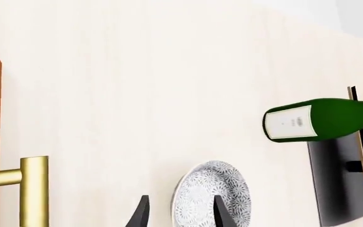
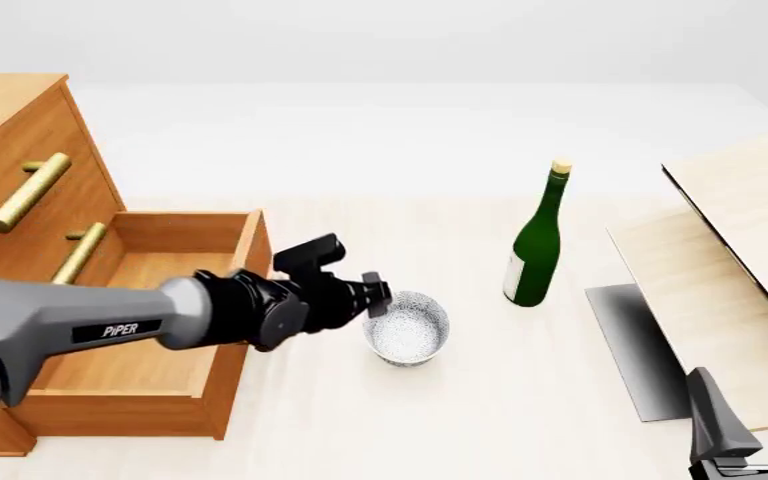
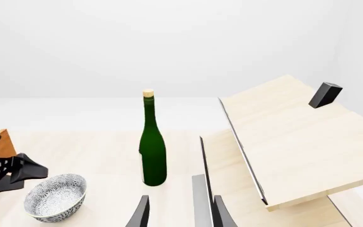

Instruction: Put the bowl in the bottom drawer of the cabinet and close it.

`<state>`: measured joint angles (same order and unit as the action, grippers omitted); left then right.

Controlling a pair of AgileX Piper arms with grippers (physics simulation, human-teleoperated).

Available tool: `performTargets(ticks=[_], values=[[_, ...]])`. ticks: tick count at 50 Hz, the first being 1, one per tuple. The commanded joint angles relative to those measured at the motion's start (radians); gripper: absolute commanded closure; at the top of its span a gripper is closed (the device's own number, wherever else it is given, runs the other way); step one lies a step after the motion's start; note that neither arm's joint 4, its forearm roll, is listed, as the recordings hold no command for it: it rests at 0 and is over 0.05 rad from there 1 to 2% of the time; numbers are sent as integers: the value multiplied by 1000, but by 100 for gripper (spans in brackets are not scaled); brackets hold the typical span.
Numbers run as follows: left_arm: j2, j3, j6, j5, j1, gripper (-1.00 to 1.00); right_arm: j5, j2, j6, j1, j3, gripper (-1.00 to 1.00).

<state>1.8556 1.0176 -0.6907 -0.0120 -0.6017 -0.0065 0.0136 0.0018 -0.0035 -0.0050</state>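
The speckled white-grey bowl stands on the table just right of the open bottom drawer of the orange-brown cabinet. My left gripper is open at the bowl's far-left rim. In the left wrist view the bowl lies partly between the fingers of my left gripper, one finger over its inside and one outside it. A brass handle shows beside it. My right gripper is open and holds nothing at the front right. The right wrist view also shows the bowl.
A green bottle stands upright right of the bowl, a hand's width away. Pale wooden boards on a dark stand lean at the right side. Two closed upper drawers with brass handles sit above the open one.
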Motion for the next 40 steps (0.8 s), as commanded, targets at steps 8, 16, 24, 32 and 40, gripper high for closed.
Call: performTargets(ticks=[8,16,24,32,40], values=[[75,-11,-62,-30,6,-100,1,-1,0,0,0,-100],[87,-18,-70,-42,2,-100,1,-1,0,0,0,-100],[100,-22,-74,-52,5,-100,1,-1,0,0,0,-100],[97,-24,-71,-59,10,100,1,-1,0,0,0,-100],[73,-43,-76,-73,2,100,1,-1,0,0,0,-100]])
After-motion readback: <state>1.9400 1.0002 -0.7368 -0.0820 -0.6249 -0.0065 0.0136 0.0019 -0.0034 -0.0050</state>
